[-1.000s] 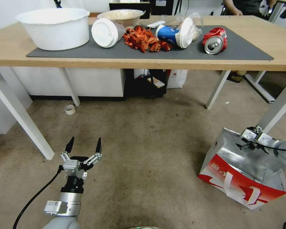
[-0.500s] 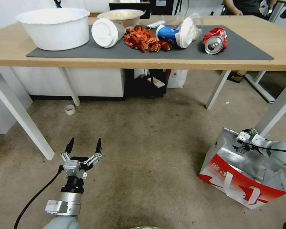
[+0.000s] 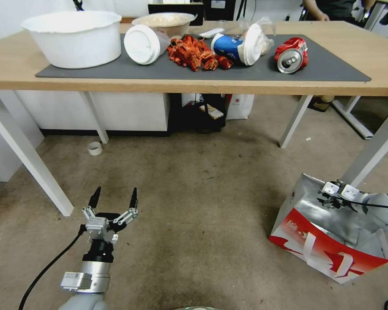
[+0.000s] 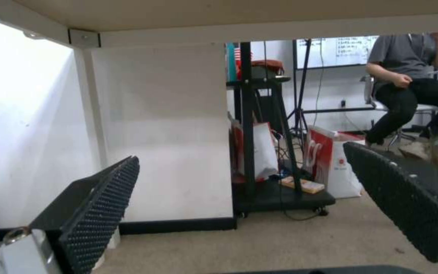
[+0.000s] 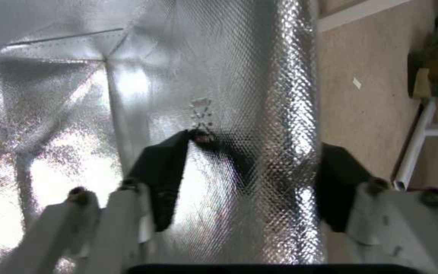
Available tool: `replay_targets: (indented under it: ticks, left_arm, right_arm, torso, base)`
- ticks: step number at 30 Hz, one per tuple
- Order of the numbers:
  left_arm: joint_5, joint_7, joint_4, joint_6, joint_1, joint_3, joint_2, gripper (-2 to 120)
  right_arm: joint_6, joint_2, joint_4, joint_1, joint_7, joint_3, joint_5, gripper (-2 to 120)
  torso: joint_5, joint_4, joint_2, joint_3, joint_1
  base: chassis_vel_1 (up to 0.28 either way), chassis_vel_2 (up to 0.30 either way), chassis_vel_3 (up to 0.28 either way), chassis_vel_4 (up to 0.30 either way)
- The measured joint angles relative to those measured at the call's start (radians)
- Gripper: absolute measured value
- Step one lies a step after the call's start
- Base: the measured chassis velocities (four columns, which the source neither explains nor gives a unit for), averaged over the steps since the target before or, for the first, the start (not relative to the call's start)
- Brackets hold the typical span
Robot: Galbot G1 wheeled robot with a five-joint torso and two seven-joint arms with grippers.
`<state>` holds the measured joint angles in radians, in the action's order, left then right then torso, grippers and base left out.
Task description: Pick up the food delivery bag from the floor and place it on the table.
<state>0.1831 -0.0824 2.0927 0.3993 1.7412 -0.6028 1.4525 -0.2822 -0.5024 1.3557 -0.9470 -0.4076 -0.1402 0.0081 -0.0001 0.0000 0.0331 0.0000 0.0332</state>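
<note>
table leg (image 3: 366, 161) beside bag (image 3: 327, 232), open floor (image 3: 194, 206)

A big white tub (image 3: 75, 38) stands at one end of a dark grey mat (image 3: 202, 69), next to a tipped white-lidded cup (image 3: 143, 44), a heap of red shells (image 3: 194, 54), a blue cup (image 3: 237, 46) lying on its side and a crushed red can (image 3: 292, 54). A roll of tape (image 3: 95, 148) lies below, near a white cabinet (image 3: 129, 112). A small white paper bag (image 3: 240, 106) stands beside a black cart (image 3: 202, 114).
</note>
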Motion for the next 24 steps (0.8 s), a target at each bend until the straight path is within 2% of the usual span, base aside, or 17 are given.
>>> replay_targets:
  ticks: [3, 5, 6, 9, 10, 11, 13, 16, 21, 24]
  left_arm:
    - [0.000, 0.000, 0.000, 0.000, -0.001, 0.000, -0.001, 100]
    - [0.000, 0.001, 0.000, 0.000, -0.003, -0.001, -0.002, 100]
    - [0.000, 0.001, 0.000, 0.000, -0.003, -0.001, -0.002, 100]
    - [0.001, 0.001, -0.004, 0.000, -0.006, -0.001, -0.002, 100]
    - [0.001, 0.001, -0.004, 0.000, -0.006, -0.001, -0.002, 100]
    - [0.001, 0.002, -0.005, 0.000, -0.007, -0.001, -0.003, 100]
    - [0.001, 0.002, -0.006, 0.000, -0.007, -0.001, -0.003, 100]
    - [0.002, 0.002, -0.008, 0.000, -0.011, -0.001, -0.003, 100]
    - [0.004, 0.004, -0.009, 0.000, -0.013, -0.002, -0.004, 100]
    - [0.006, 0.005, -0.002, 0.000, -0.013, -0.005, -0.004, 100]
  right_arm:
    - [0.000, -0.002, -0.002, 0.000, 0.000, 0.000, 0.000, 47]
    - [0.000, -0.006, -0.003, 0.000, 0.000, 0.000, 0.000, 37]
    - [0.000, -0.006, -0.003, 0.000, 0.000, 0.000, 0.000, 37]
    - [0.000, -0.009, -0.003, -0.002, 0.000, 0.000, 0.000, 21]
    - [0.000, -0.009, -0.003, -0.002, 0.000, 0.000, 0.000, 21]
    - [0.000, -0.010, -0.004, -0.002, 0.000, 0.000, 0.000, 15]
    - [0.000, -0.010, -0.004, -0.002, 0.000, 0.000, 0.000, 15]
    - [0.000, -0.011, -0.004, -0.002, 0.001, 0.000, 0.001, 0]
    - [0.000, -0.010, 0.006, -0.002, 0.003, -0.003, 0.006, 0]
    - [0.000, 0.009, 0.051, -0.027, 0.003, -0.034, 0.043, 0]
  torso:
    - [0.0000, 0.0000, 0.000, 0.000, 0.000]
    - [0.0000, 0.0000, 0.000, 0.000, 0.000]
    - [0.0000, 0.0000, 0.000, 0.000, 0.000]
    - [0.0001, 0.0000, 0.000, 0.000, 0.000]
    - [0.0001, 0.0000, 0.000, 0.000, 0.000]
    - [0.0000, 0.0000, 0.000, 0.000, 0.000]
    - [0.0000, 0.0000, 0.000, 0.000, 0.000]
    - [0.0001, 0.0000, 0.000, 0.000, 0.000]
    - [0.0001, -0.0001, 0.000, 0.000, 0.000]
    - [0.0002, 0.0000, 0.000, 0.000, 0.000]
  base:
    - [0.000, 0.000, 0.000, 0.000]
    - [0.000, 0.000, 0.000, 0.000]
    - [0.000, 0.000, 0.000, 0.000]
    - [0.000, 0.000, 0.000, 0.000]
    - [0.000, 0.000, 0.000, 0.000]
    - [0.000, 0.000, 0.000, 0.000]
    - [0.000, 0.000, 0.000, 0.000]
    - [0.000, 0.000, 0.000, 0.000]
    - [0.000, 0.000, 0.000, 0.000]
    - [0.000, 0.000, 0.000, 0.000]
